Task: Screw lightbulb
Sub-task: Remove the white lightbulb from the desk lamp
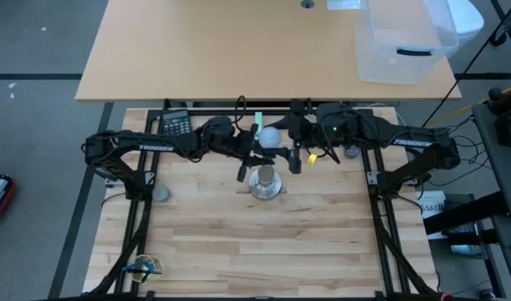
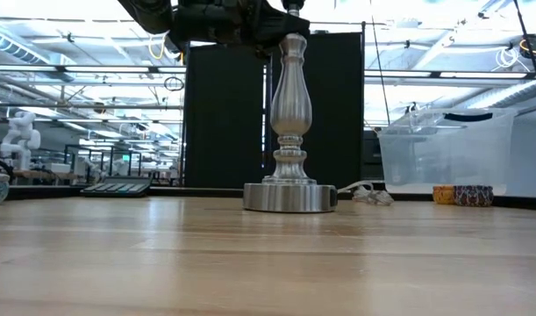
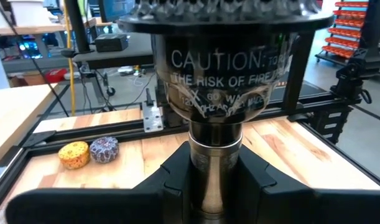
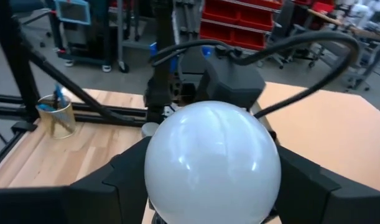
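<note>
The silver stand stands upright on its round base at mid-table. Its black socket with a caution label fills the left wrist view. My left gripper reaches in from the table's left and is shut on the stand just under the socket. My right gripper reaches in from the right and is shut on the white lightbulb, high above the table and close to the stand's top. The bulb's globe hides its screw base. I cannot tell whether the bulb touches the socket. My left gripper pinches the stand's narrow neck, right below the socket, between its two fingers. The fingers come level from the table's left. The stand stays upright with its base on the table. My right gripper holds the lightbulb between its two fingers, one on each side of the globe's lower half. The globe hides the exact place of contact. The bulb is clear of the table.
A calculator lies at the far left. Two small coloured cups sit at the far right. A small bowl is at the left and a glass jar at the near left. A clear plastic bin stands on the table behind.
</note>
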Tool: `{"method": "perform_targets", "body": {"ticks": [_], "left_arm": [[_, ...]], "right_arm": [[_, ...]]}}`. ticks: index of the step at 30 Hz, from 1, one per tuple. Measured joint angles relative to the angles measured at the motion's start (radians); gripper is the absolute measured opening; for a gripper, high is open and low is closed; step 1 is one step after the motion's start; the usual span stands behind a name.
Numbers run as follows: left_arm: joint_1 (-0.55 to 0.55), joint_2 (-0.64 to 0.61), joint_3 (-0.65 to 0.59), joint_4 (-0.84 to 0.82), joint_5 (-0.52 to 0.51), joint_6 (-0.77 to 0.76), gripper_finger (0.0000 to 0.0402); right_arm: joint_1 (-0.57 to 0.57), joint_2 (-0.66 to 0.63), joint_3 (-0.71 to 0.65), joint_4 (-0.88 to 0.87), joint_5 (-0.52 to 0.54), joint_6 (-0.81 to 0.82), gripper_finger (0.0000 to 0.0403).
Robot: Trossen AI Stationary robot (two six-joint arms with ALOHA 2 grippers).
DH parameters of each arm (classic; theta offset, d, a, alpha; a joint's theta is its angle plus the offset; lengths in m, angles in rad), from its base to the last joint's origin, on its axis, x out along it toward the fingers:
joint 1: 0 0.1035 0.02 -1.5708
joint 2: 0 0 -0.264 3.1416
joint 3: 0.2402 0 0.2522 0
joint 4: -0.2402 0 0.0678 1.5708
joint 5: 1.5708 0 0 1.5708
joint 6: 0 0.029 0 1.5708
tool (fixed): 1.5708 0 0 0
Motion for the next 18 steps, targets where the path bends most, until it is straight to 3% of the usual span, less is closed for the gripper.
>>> {"method": "perform_targets", "body": {"ticks": [10,18], "left_arm": [[0.008,0.0,0.001,0.013,0.105,0.014,0.0073],[0.006,0.001,0.003,0.021,0.13,0.013,0.0073]], "right_arm": [[-0.058,-0.001,0.0,-0.01,-0.181,-0.076,0.0252],[-0.128,0.0,0.0,-0.012,-0.388,-0.135,0.0253]]}}
